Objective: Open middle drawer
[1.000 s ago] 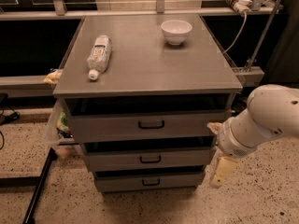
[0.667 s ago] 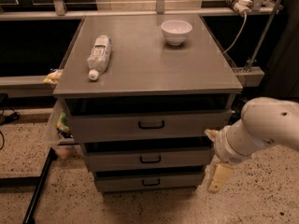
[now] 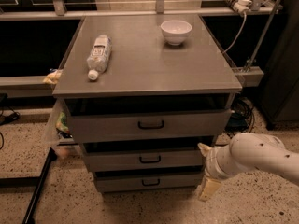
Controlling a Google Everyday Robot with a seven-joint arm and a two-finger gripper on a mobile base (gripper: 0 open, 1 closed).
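We see a matt grey metal worktop (image 3: 149,69) with a dull sheen. The middle drawer (image 3: 117,161) is the same grey metal, its handle matt black. The bottle (image 3: 99,55) looks like clear plastic, and the bowl (image 3: 176,31) is glossy white. The pincer (image 3: 204,169), smooth cream plastic, sits just beside that drawer's end, fingers apart.
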